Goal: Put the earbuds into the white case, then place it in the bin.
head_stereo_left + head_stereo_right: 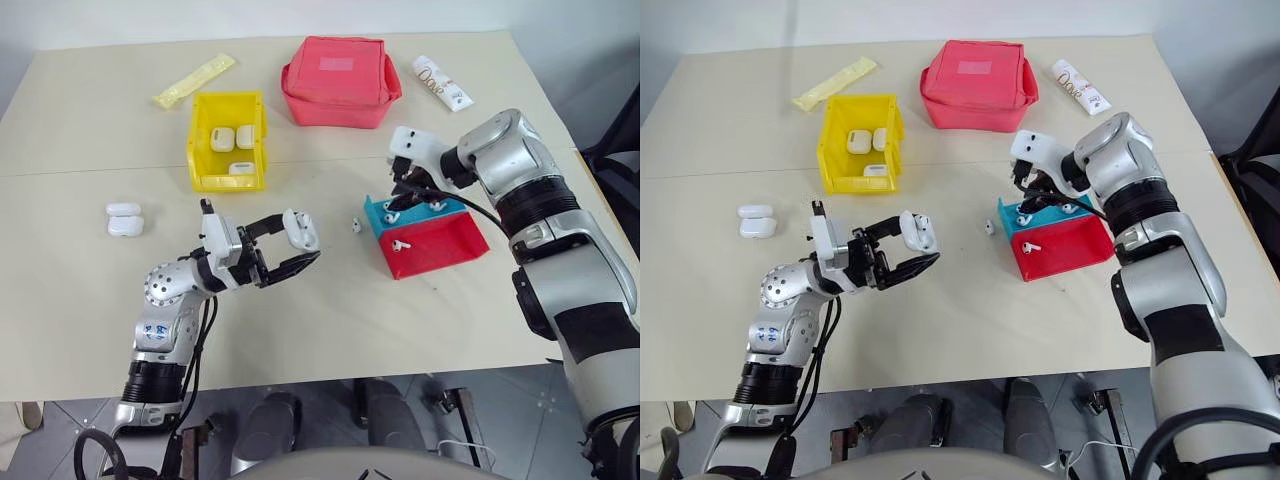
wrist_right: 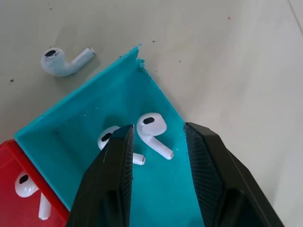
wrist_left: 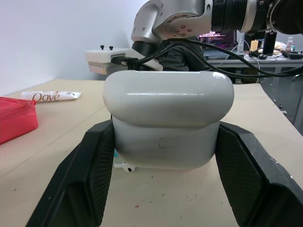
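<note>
The left end effector (image 1: 292, 247) is clamped on the white case (image 1: 300, 229), holding it above the table (image 1: 420, 320) with its two black fingers (image 3: 90, 179) pressed against the case's sides; the lid looks open from the left wrist view. The right end effector (image 2: 158, 175) hangs over the blue tray (image 2: 75, 142), its jaws parted with nothing between them, straddling one of the earbuds (image 2: 152, 130) lying inside, with a second earbud (image 2: 110, 139) partly hidden behind one finger. Another earbud (image 2: 26, 187) lies in the red tray (image 1: 435, 245), which sits against the blue one, and a loose earbud (image 1: 356, 225) rests on the table just beside the blue tray's corner. The yellow bin (image 1: 228, 140) stands well apart toward the far left side (it already holds three white cases). One more white case lies open on the table near the left edge. Farther back sit a red pouch (image 1: 338, 80), a white tube (image 1: 442, 82) and a yellow packet (image 1: 194, 80).
</note>
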Robot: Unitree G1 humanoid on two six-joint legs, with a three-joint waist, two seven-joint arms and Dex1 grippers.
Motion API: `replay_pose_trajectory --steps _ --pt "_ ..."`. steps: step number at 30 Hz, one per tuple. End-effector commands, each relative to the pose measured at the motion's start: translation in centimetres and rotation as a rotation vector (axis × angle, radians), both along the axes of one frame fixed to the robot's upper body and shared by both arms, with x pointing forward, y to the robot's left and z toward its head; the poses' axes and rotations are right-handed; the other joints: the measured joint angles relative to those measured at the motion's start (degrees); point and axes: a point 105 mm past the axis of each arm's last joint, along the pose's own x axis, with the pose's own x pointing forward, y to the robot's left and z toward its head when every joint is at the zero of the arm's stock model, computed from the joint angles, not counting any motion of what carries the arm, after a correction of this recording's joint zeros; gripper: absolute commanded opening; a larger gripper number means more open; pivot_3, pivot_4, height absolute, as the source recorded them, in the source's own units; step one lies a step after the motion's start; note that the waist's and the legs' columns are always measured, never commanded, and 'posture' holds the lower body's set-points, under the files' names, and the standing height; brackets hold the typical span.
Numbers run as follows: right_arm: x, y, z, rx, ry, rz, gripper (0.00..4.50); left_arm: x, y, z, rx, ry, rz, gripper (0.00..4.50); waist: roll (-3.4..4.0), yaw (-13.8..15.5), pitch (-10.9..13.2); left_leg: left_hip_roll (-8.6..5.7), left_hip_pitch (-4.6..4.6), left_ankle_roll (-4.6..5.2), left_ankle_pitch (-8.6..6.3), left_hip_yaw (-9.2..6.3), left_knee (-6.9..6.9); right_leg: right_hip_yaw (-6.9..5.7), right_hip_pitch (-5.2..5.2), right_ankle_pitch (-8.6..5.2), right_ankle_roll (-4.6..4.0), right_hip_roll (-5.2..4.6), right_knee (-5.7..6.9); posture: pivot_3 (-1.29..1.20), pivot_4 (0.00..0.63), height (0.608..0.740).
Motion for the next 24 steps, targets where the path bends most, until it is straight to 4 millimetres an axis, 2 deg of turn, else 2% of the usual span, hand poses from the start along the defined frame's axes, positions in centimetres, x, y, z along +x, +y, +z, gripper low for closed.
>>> replay_pose_trajectory --steps 1,24 --pt "0.2 0.5 1.2 0.006 -0.039 0.025 1.74 -0.5 0.2 1.1 -0.008 -0.042 0.000 2.79 0.00 -0.01 0.00 0.00 0.00 0.00 0.00 0.00 0.00 0.00 0.00 0.00 0.00 0.00 0.00 0.00 0.150 0.740" --pt "0.3 0.7 -0.2 -0.015 -0.025 0.033 1.74 -1.1 0.7 1.2 -0.001 -0.040 0.035 2.79 0.01 -0.05 -0.01 0.00 0.01 0.00 0.00 0.00 0.00 0.00 -0.01 -0.02 -0.03 0.01 0.05 0.00 0.150 0.740"
